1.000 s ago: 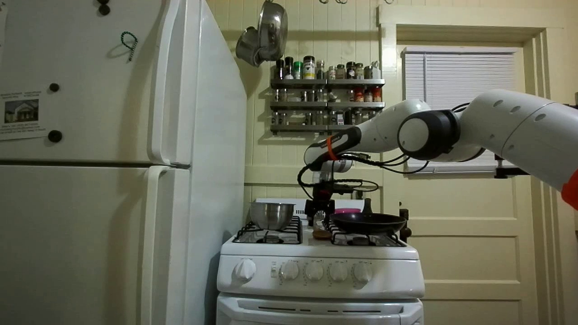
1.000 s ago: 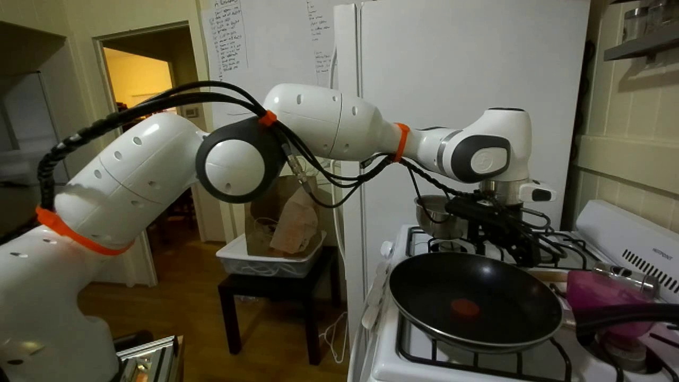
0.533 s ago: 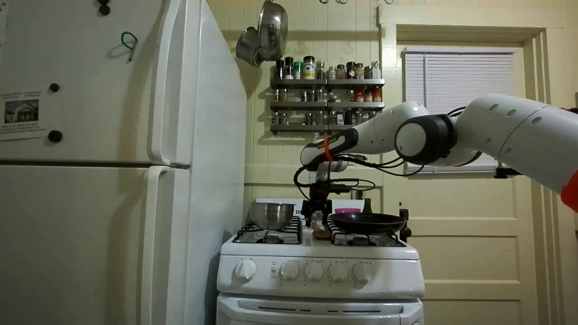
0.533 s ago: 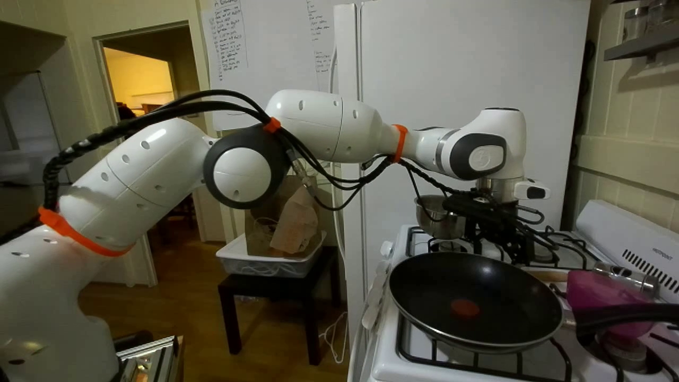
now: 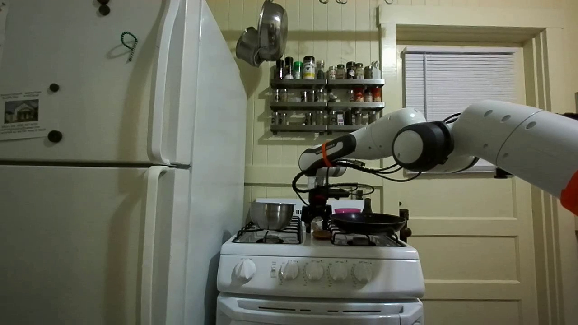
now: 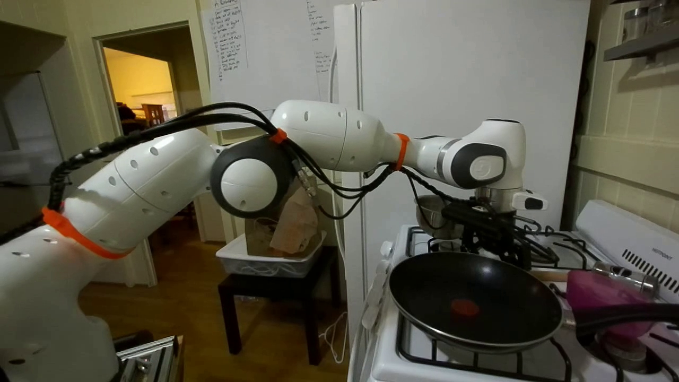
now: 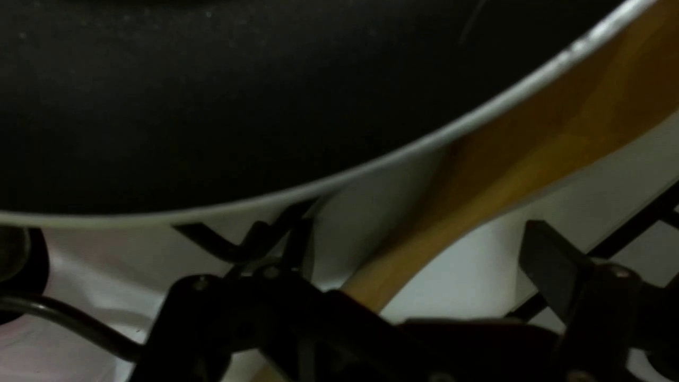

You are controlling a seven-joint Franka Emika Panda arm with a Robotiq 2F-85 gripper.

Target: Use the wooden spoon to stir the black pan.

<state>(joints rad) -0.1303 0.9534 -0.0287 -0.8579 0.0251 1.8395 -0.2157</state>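
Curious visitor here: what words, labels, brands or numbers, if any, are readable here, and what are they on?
"HOTPOINT", slightly blurred: stove's back panel.
White sheet: handwriting too small to read.
Flyer on the fridge: too blurred.
Spice jars: labels too small.
Stove knobs: markings too small.
Robot arm: lettering too small.

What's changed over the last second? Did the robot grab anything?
The arm came down and slightly toward the pot. Its fingers stand open near the spoon; nothing was grabbed or let go. The spoon, pan and pot stayed put.
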